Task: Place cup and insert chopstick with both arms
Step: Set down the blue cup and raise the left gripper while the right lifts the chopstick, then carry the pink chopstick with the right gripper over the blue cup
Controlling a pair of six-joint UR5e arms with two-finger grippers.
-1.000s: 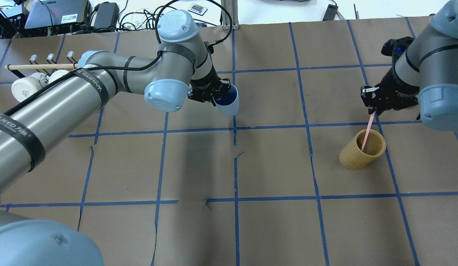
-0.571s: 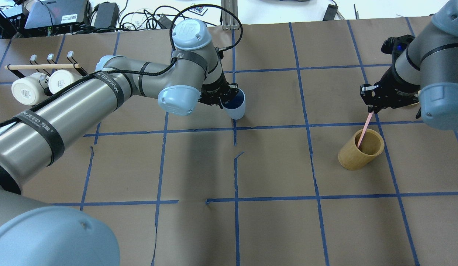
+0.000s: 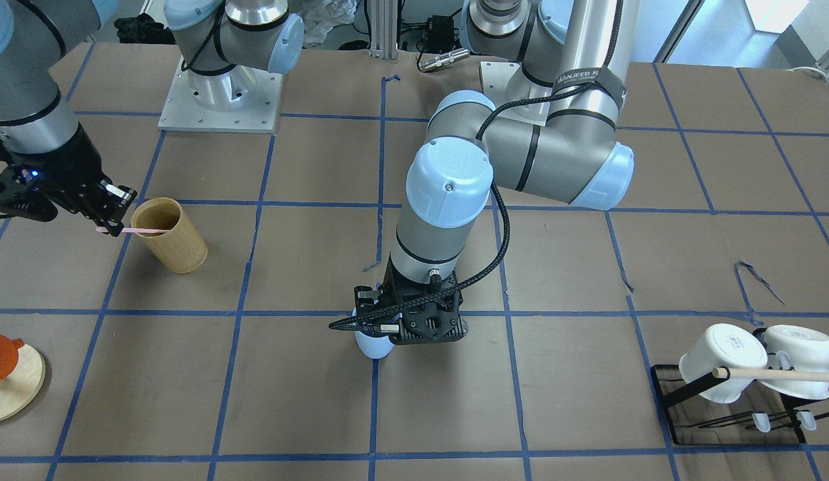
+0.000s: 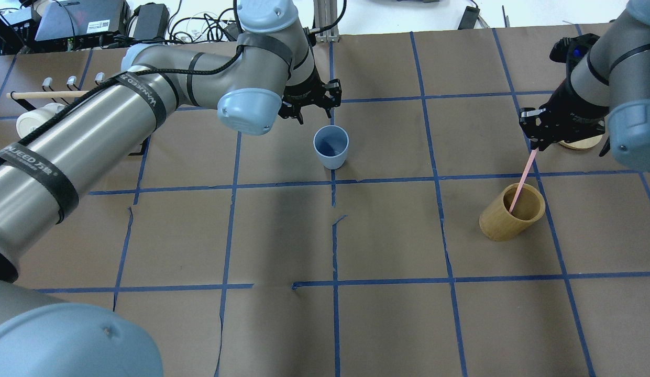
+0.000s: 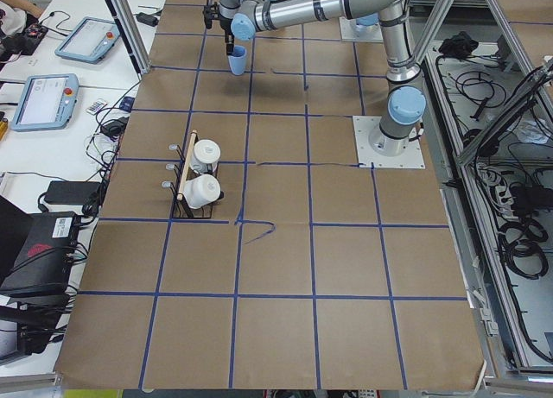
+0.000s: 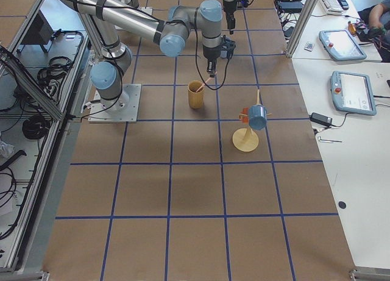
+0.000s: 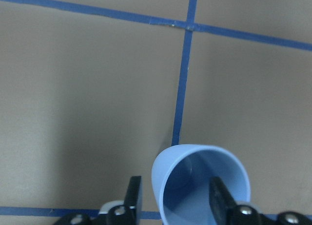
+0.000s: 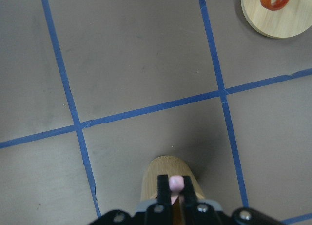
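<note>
The light-blue cup [image 4: 331,146] stands upright on the brown table near the middle. It also shows in the front view [image 3: 373,345] and the left wrist view [image 7: 200,186]. My left gripper [image 4: 315,111] is open and hovers just above and behind the cup, apart from it. In the left wrist view the fingers [image 7: 134,193] frame the cup's rim. My right gripper [image 4: 534,142] is shut on the top of a pale-pink chopstick [image 4: 521,180]. The chopstick's lower end sits inside the tan bamboo cylinder [image 4: 512,212]. The right wrist view shows the chopstick [image 8: 176,183] between the jaws.
A black rack with white mugs [image 3: 741,364] and a long wooden rod [image 4: 47,95] stands at my far left. A round wooden base with an orange piece [image 3: 10,377] lies beyond the right gripper. Blue tape lines [image 4: 333,230] grid the table.
The left gripper set the tilted cup upright on the table, opened and drew up and back. The right gripper rose slightly with the chopstick, whose end stays in the bamboo cylinder.
</note>
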